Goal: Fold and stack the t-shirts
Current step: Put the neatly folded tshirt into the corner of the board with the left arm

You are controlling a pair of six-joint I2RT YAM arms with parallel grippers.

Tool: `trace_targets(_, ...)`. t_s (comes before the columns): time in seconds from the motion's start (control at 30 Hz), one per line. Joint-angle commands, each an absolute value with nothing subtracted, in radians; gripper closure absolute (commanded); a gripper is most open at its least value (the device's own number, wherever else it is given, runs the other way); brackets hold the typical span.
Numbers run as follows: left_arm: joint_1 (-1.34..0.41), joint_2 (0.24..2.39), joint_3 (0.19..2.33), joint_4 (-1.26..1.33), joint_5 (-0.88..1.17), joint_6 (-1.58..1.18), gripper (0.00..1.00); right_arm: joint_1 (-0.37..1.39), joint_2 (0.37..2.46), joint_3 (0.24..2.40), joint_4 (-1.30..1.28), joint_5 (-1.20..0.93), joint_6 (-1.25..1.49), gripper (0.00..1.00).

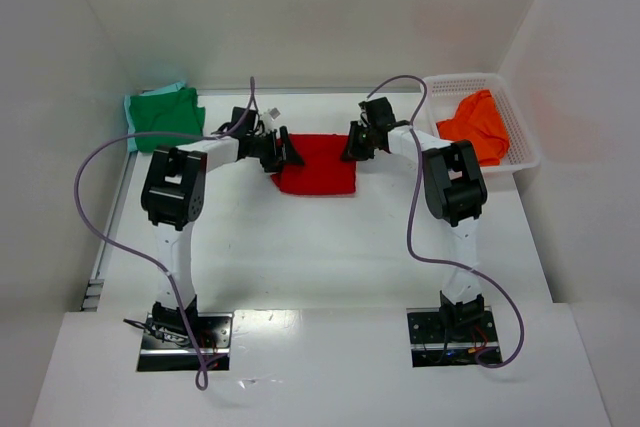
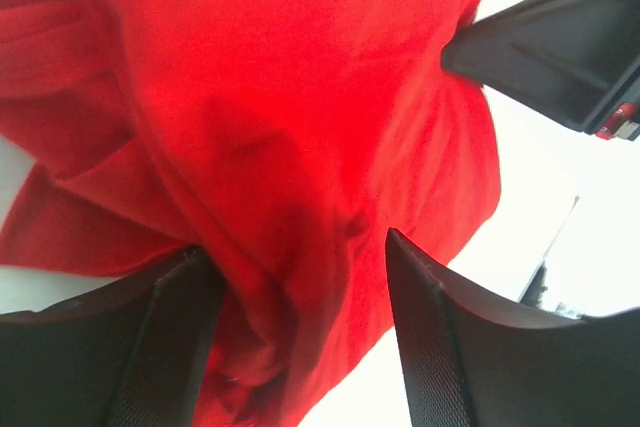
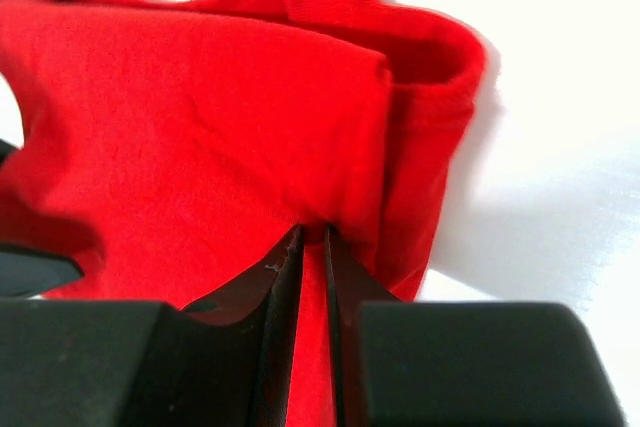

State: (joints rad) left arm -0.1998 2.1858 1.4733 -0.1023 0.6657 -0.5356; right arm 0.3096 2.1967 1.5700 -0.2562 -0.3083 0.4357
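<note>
Right pincer (image 3: 312, 237) pinching red t-shirt (image 3: 200, 127), one of four

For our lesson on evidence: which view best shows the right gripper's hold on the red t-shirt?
Right wrist view: the right gripper is shut on a fold of the red t-shirt, close up. The top view shows it small at the shirt's right edge; the left wrist view, only a dark part, probably its.

The white table (image 1: 300, 247) bears a red t-shirt (image 1: 318, 175) far centre, a green t-shirt (image 1: 165, 119) far left, a white basket (image 1: 460, 78) far right.
</note>
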Motion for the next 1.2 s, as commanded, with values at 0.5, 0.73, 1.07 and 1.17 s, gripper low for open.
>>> trace_targets(0.5, -0.196, 2.191, 1.307, -0.080, 0.399, -0.775, 0.81, 0.308, 2.231, 1.592, -0.307, -0.284, 0.393, 0.80)
trace_targets(0.73, -0.196, 2.169, 1.400, -0.136, 0.382, -0.660, 1.00, 0.308, 2.174, 1.583, -0.307, -0.275, 0.393, 0.79)
trace_targets(1.07, -0.132, 2.149, 1.675, -0.360, 0.181, -0.409, 1.00, 0.253, 1.967, 1.565, -0.324, -0.252, 0.403, 0.03)
trace_targets(1.17, -0.095, 2.160, 1.733, -0.387, 0.158, -0.373, 1.00, 0.233, 1.879, 1.544, -0.333, -0.224, 0.393, 0.00)
